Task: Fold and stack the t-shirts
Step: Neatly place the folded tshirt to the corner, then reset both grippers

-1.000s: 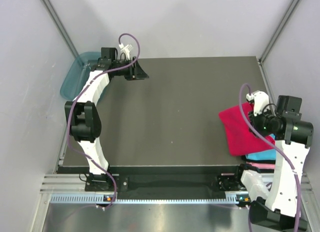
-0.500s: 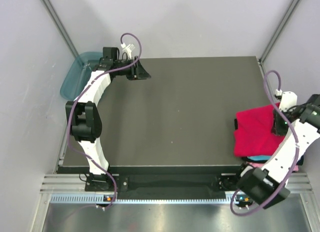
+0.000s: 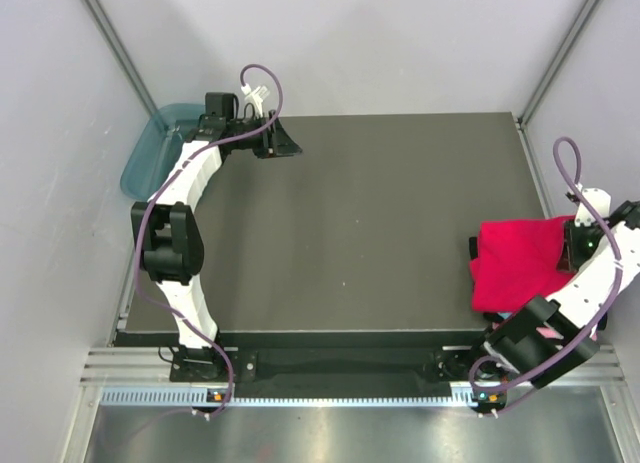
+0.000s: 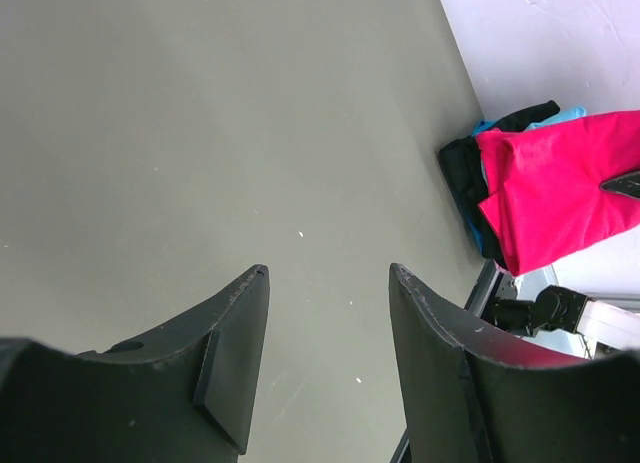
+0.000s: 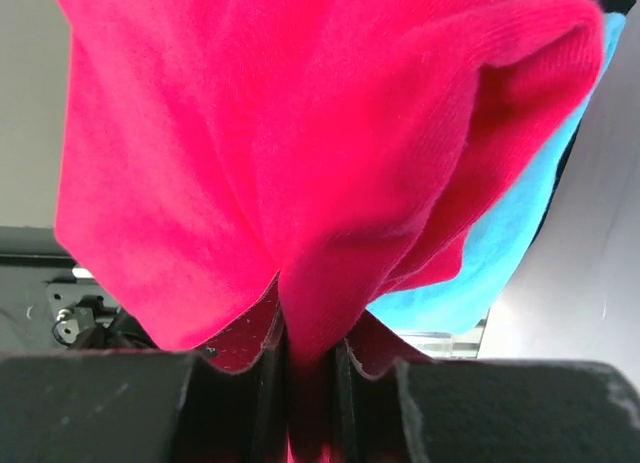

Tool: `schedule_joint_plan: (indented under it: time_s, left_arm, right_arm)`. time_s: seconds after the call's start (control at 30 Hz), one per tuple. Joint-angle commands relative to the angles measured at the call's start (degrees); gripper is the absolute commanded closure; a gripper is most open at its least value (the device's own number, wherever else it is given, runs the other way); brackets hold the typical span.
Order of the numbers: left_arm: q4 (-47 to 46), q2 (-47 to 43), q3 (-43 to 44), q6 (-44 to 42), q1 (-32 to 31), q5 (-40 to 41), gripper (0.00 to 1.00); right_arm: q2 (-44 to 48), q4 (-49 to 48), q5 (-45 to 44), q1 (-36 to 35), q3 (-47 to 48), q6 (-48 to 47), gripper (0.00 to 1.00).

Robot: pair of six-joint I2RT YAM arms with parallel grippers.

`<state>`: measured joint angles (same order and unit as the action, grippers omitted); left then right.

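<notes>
The crimson red t-shirt [image 3: 518, 263] hangs bunched at the table's right edge above the cyan t-shirt [image 5: 530, 213]. My right gripper [image 3: 578, 245] is shut on a fold of the red shirt [image 5: 300, 163], at that shirt's right side. The cyan shirt only peeks out under the red one, also in the left wrist view [image 4: 573, 113]. The pink shirt shows as a sliver by the right arm [image 3: 548, 330]. My left gripper [image 3: 283, 143] is open and empty at the table's far left, its fingers [image 4: 240, 333] above bare table.
A teal plastic tub [image 3: 150, 148] stands off the table's far left corner. A dark cloth edge [image 4: 462, 171] sticks out beside the red shirt. The dark table top [image 3: 360, 223] is ringed by grey walls, with a metal rail along the near edge.
My right arm has swung to the right, carrying the red shirt from above the right side of the table out to its right edge over the stack. The left arm has not moved.
</notes>
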<state>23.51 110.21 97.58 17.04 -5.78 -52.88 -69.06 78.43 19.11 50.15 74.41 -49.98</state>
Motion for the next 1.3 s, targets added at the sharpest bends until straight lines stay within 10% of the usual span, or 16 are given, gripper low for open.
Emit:
schedule_joint_plan:
  time_s: [0.0,0.57,0.67,1.0,1.27]
  left_arm:
    - [-3.3,-1.8,0.2,-0.1,-0.5,-0.7,0.44]
    - [-2.2,-2.5,-0.5,-2.1,-1.3,0.6,0.43]
    - [-2.2,-2.5,-0.5,-2.3,-1.3,0.8,0.43]
    - [2.6,-5.4,2.6,-8.9,-3.0,11.6,0.43]
    - [5.9,-8.9,3.6,-11.9,-3.7,33.5,0.32]
  right_arm:
    - [-1.1,-5.8,-1.3,1.0,2.9,-1.2,1.0]
    - [-7.0,-12.6,-5.3,1.6,4.3,1.9,0.99]
    - [-2.0,-16.4,-5.4,1.6,5.8,3.2,0.56]
    - [18.6,-26.2,1.2,-14.9,1.6,9.4,0.01]
    - [9.6,-35.0,-4.0,-37.8,-2.6,29.9,0.0]
